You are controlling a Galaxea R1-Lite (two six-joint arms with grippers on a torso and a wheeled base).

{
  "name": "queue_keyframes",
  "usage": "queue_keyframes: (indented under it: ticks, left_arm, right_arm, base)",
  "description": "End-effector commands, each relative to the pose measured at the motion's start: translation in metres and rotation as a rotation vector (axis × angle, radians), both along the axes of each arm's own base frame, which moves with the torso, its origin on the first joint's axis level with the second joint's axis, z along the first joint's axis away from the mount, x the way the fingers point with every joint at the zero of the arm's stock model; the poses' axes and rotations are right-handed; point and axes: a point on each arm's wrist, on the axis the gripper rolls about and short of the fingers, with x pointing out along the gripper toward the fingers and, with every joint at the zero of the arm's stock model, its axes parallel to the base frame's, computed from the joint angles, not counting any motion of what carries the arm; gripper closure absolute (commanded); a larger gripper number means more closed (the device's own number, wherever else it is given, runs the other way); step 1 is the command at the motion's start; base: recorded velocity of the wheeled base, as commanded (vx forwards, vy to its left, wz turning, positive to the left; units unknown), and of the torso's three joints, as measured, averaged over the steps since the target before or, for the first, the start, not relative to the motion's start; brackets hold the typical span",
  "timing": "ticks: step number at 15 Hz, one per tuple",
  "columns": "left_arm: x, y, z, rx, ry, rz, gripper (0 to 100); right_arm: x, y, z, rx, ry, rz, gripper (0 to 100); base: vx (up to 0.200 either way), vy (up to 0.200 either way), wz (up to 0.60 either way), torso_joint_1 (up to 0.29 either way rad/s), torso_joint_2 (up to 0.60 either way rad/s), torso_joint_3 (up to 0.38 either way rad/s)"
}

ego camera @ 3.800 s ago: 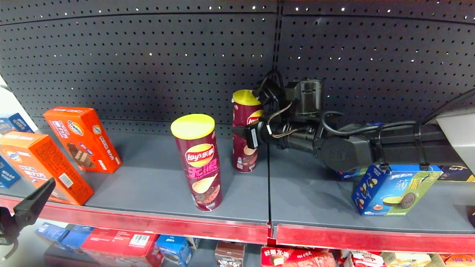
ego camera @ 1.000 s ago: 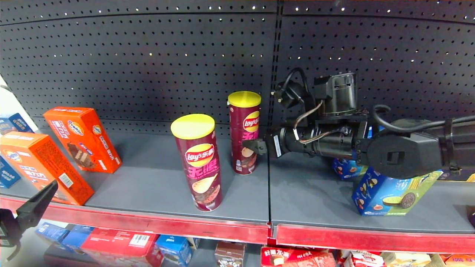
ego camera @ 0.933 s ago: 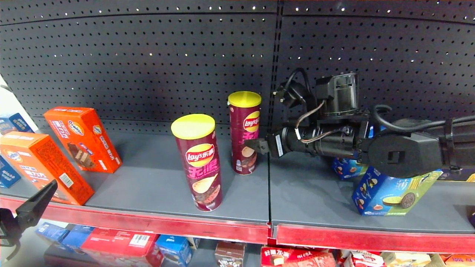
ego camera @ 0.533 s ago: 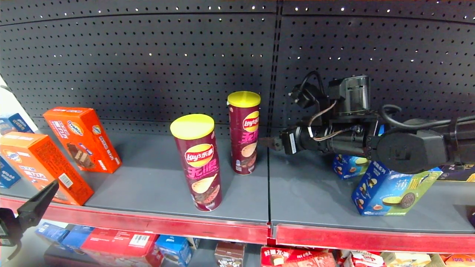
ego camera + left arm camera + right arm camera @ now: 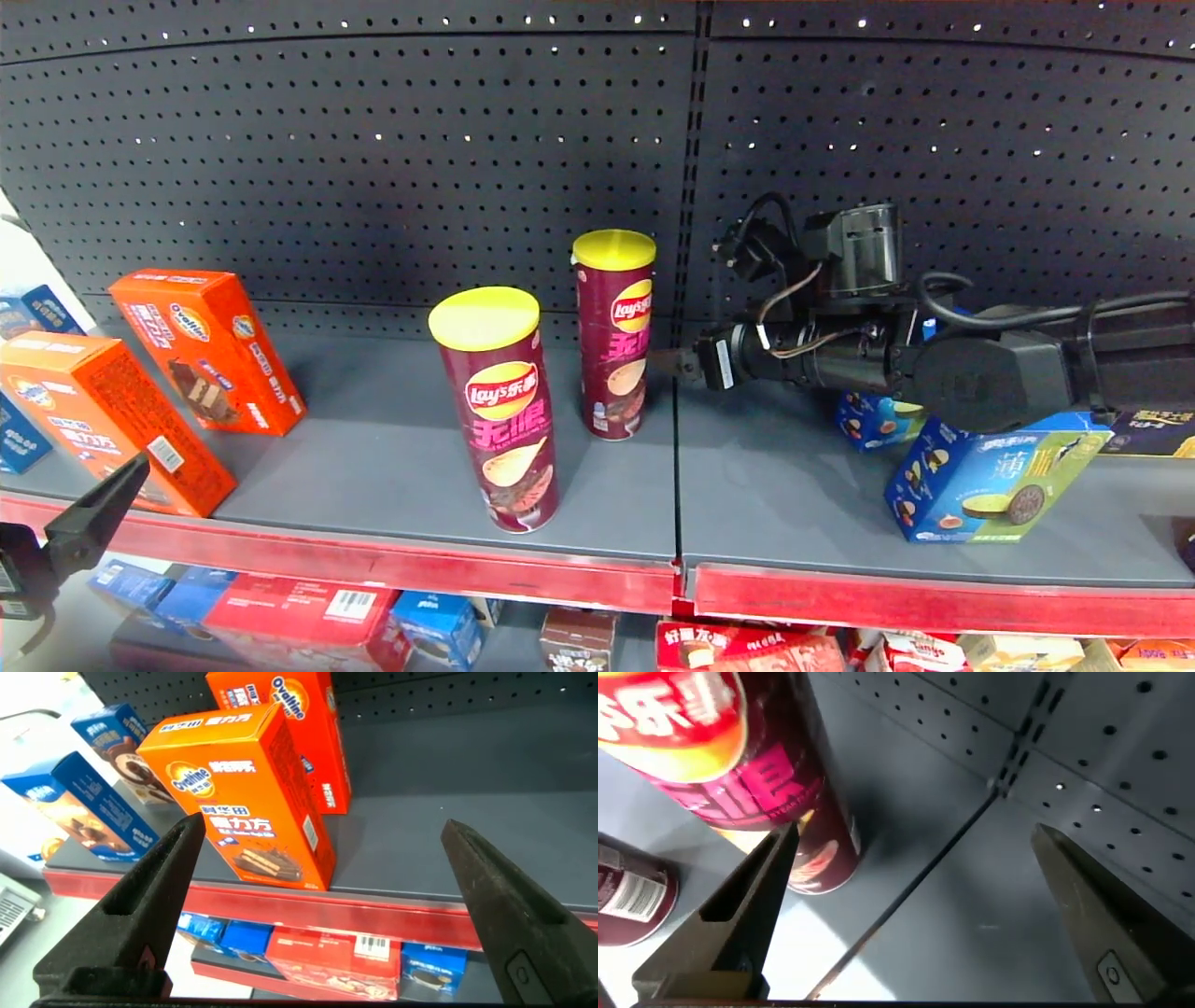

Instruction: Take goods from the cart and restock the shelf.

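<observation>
Two maroon chip cans with yellow lids stand upright on the grey shelf point(image 5: 392, 448). The front can point(image 5: 495, 411) is near the shelf's edge. The rear can point(image 5: 613, 336) stands by the pegboard and is at the upper left of the right wrist view point(image 5: 757, 784), with the front can point(image 5: 631, 901) beyond it. My right gripper point(image 5: 670, 362) hovers just right of the rear can, apart from it. It is open point(image 5: 915, 833) with nothing between its fingers. My left gripper point(image 5: 93, 509) is in front of the shelf at the far left, open point(image 5: 322, 826) and empty.
Two orange boxes point(image 5: 210, 350) point(image 5: 103, 420) lean at the shelf's left, with blue boxes point(image 5: 103, 793) beside them. Blue and green cookie boxes point(image 5: 990, 476) lie under my right arm. A red lip point(image 5: 373, 560) edges the shelf; more packs sit on the shelf below.
My right gripper was around the rear can and has let it go. It has drawn back to the right, and the can stays upright on the shelf.
</observation>
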Motion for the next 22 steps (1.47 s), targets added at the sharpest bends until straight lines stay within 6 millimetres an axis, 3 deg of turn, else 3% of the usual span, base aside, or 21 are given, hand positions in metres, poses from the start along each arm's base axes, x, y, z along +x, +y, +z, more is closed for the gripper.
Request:
queue_keyframes:
  ticks: [1,5,16,20,21,22]
  left_arm:
    - [0.000,0.000,0.000,0.000,0.002,0.001,0]
    - [0.001,0.000,0.000,0.000,0.002,0.001,0]
    - [0.000,0.000,-0.002,0.000,0.006,0.001,0]
    - [0.000,0.000,-0.006,0.000,0.025,-0.002,0]
    - [0.000,0.000,-0.006,0.000,0.025,-0.002,0]
    - [0.000,0.000,-0.011,-0.001,0.041,-0.010,0]
  right_arm:
    - [0.007,0.006,-0.011,-0.013,0.017,0.004,0]
    - [0.012,0.011,-0.012,-0.010,0.014,0.007,0]
    - [0.000,0.017,-0.011,-0.014,0.016,0.011,0]
    - [-0.037,-0.002,0.024,0.047,-0.016,0.019,0]
    - [-0.037,-0.002,0.024,0.047,-0.016,0.019,0]
    - [-0.067,-0.014,0.042,0.081,-0.032,0.035,0]
  base:
    - [0.000,0.000,0.00,0.000,0.00,0.000]
    - [0.000,0.000,0.00,0.000,0.00,0.000]
    - [0.000,0.000,0.00,0.000,0.00,0.000]
    - [0.000,0.000,0.00,0.000,0.00,0.000]
    - [0.000,0.000,0.00,0.000,0.00,0.000]
    - [0.000,0.000,0.00,0.000,0.00,0.000]
